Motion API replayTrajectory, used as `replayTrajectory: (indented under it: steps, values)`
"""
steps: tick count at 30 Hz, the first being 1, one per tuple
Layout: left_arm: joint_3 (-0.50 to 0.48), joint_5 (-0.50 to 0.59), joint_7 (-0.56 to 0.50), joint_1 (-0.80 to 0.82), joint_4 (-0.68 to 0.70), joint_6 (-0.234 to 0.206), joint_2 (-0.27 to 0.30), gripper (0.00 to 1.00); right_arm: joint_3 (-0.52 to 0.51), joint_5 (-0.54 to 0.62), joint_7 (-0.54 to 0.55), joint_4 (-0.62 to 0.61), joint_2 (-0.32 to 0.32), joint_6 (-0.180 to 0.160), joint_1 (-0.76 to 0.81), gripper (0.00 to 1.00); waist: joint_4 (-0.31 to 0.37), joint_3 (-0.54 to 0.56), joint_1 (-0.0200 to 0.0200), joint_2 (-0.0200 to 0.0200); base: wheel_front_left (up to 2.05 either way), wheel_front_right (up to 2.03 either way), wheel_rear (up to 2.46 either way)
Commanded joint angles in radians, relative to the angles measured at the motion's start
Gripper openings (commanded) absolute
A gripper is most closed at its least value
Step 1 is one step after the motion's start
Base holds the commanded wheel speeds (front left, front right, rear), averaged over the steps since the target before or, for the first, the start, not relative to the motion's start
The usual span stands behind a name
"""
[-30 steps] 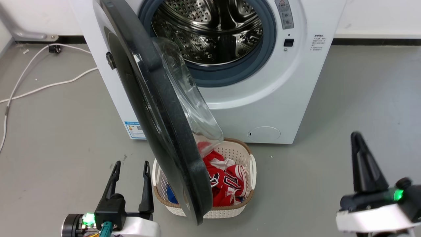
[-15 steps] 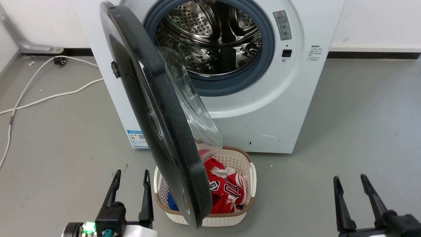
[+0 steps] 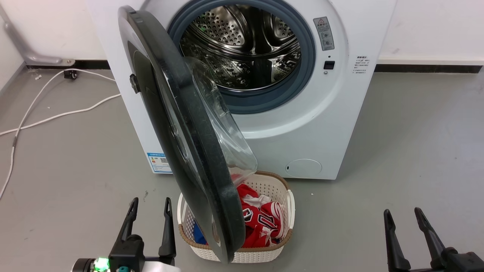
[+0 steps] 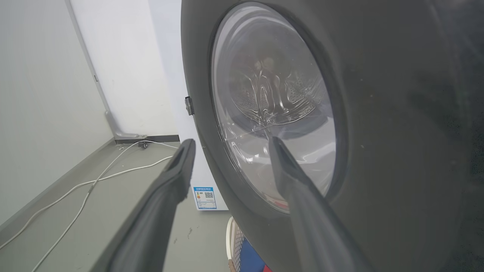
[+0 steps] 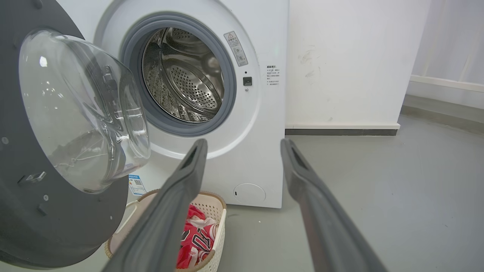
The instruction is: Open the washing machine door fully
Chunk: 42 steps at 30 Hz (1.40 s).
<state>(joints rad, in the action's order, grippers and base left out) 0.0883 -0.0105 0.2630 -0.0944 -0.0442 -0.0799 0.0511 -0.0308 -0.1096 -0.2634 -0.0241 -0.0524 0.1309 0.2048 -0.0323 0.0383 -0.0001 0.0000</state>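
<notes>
Standing about square to the washer (image 3: 321, 121), the door (image 3: 187, 128) juts out over a laundry basket (image 3: 264, 254), roughly halfway through its swing. The left gripper (image 3: 151, 201) and the right gripper (image 3: 402, 211) hang low, fingers spread, holding nothing and not touching the door. Swinging it further back looks like what remains.

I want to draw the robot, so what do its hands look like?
The left gripper and right gripper each have two long, thin black fingers tapering to points, rising from a chunky black base. A small green light glows beside the left one's base.
</notes>
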Motion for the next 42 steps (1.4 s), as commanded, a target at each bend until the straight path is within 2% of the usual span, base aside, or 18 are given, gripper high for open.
replayTrajectory:
  steps: [1,7,8,9,10,15,22,26,34,42]
  values:
    - [-0.002,0.002,0.003,-0.005,0.001,-0.004,-0.001,1.00,0.001,-0.003,-0.002,-0.003,0.004,0.000,0.004,1.00,0.001,0.000,0.0001,0.0000,0.00,0.00,0.00]
    - [-0.009,-0.011,0.003,-0.005,0.002,-0.007,-0.001,1.00,0.001,-0.002,-0.002,-0.007,0.004,0.000,-0.001,1.00,-0.001,0.002,0.0001,0.0000,0.00,0.00,0.00]
    - [-0.009,-0.010,0.003,-0.002,0.000,-0.003,-0.001,0.72,0.002,-0.001,-0.002,-0.008,0.004,0.000,-0.002,1.00,-0.002,0.002,0.0001,0.0000,0.00,0.00,0.00]
    - [-0.012,-0.009,0.003,0.009,0.008,-0.003,-0.001,0.27,0.003,-0.001,-0.002,-0.009,0.004,0.000,-0.003,1.00,-0.003,0.002,0.0001,0.0000,0.00,0.00,0.00]
    - [-0.014,-0.009,0.003,0.015,0.012,-0.003,0.000,0.00,0.004,-0.001,-0.002,-0.010,0.004,0.000,-0.004,1.00,-0.004,0.001,0.0001,0.0000,0.00,0.00,0.00]
    - [-0.040,-0.018,0.003,0.049,0.036,0.002,0.006,0.00,0.005,-0.002,-0.002,-0.016,0.004,0.000,-0.012,1.00,-0.009,-0.003,0.0001,0.0000,0.00,0.00,0.00]
    - [-0.106,-0.025,0.003,0.158,0.138,0.019,0.027,0.00,0.003,0.000,-0.002,-0.020,0.004,0.000,-0.024,1.00,-0.011,-0.013,0.0001,0.0000,0.00,0.00,0.00]
    - [-0.111,-0.009,0.003,0.229,0.207,0.036,0.033,0.00,0.002,0.002,-0.002,-0.022,0.004,0.000,-0.029,1.00,-0.008,-0.019,0.0001,0.0000,0.00,0.00,0.00]
    - [-0.026,-0.013,0.002,0.318,0.349,0.061,0.016,0.00,0.010,0.009,-0.002,-0.023,0.004,0.000,-0.038,1.00,0.002,-0.030,0.0001,0.0000,0.00,0.00,0.00]
    - [0.139,-0.026,0.002,0.367,0.419,0.096,0.003,0.00,0.015,0.016,-0.002,-0.023,0.004,0.000,-0.042,1.00,-0.002,-0.038,0.0001,0.0000,0.00,0.00,0.00]
